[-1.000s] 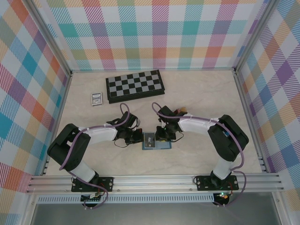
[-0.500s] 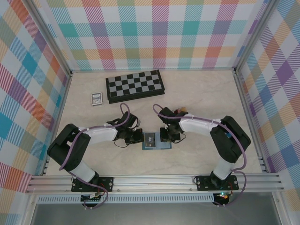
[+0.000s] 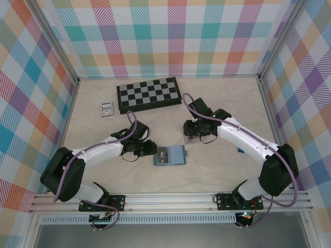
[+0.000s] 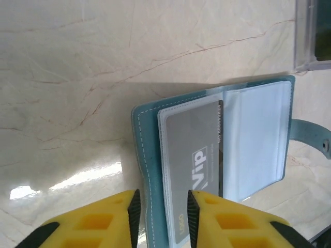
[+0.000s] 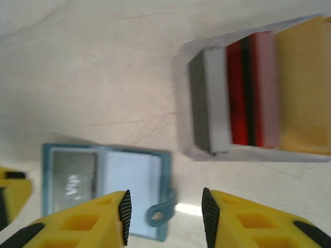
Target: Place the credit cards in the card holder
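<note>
Left fingers: the left gripper (image 4: 163, 212) hovers at the holder's left edge, its fingers a narrow gap apart and pinching nothing.
Done: the teal-blue bifold card holder (image 4: 147, 144) lies open on the pale tabletop (image 4: 77, 77), midway across, well in from the near edge. One grey "VIP" card (image 4: 194, 155) is in its left pocket.
Left: red, dark and tan plastic credit cards (image 5: 248, 88) stand in a small grey open-topped box (image 5: 182, 98) nearby.
Right fingers: the right gripper (image 5: 165, 212) has its fingers wide and empty.
Views: the left wrist view shows the card's lettering, the right wrist view the box's contents.

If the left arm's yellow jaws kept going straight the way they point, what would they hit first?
Most likely the open card holder: its teal edge lies just ahead of the left gripper, with the grey Vip card beside it. Depth is hard to judge.
</note>
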`<state>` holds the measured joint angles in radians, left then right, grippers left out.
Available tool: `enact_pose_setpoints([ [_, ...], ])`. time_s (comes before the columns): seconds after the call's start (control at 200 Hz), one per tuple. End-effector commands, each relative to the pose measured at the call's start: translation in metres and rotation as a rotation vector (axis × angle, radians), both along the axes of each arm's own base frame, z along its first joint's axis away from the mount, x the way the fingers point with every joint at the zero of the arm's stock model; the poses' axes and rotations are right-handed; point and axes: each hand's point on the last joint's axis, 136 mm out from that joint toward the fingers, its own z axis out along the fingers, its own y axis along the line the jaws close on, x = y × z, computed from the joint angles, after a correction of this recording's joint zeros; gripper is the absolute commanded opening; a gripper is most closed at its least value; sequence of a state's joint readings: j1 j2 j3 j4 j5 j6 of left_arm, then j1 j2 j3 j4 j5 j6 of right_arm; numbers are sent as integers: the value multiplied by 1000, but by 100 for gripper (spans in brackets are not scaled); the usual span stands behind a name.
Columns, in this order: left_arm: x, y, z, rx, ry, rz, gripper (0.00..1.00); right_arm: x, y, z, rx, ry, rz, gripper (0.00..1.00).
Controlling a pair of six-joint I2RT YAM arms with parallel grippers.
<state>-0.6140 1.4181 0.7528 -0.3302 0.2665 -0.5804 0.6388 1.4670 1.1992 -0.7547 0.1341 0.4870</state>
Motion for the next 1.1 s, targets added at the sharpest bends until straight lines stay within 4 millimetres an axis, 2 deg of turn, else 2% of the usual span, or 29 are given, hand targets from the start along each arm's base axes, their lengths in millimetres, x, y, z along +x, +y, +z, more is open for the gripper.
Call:
enact_pose_setpoints([
  [0.0, -1, 5, 8, 43, -12, 4, 36, 5, -20, -8, -104, 33, 31, 42],
  [0.13, 3, 3, 21, 17, -38, 18, 42, 14, -23, -17, -171, 52, 60, 41],
  [0.28, 19, -11, 46, -40, -83, 35, 50, 24, -32, -27, -221, 79, 39, 35],
  [0.45, 40, -49, 64, -115, -89, -3, 55, 33, -38, -24, -201, 71, 27, 35],
  [0.63, 71, -97, 54, -122, -22, -2, 57, 41, -41, -26, -155, 77, 41, 25],
  [0.86, 98, -148, 33, -175, 52, 24, 58, 44, -35, -26, -106, 82, 49, 25],
  [0.97, 104, -157, 20, -147, 76, 39, 57, 43, -32, -29, -92, 92, 54, 25],
  [1.095, 108, -159, 8, -123, 97, 64, 51, 42, -32, -32, -90, 98, 60, 26],
])
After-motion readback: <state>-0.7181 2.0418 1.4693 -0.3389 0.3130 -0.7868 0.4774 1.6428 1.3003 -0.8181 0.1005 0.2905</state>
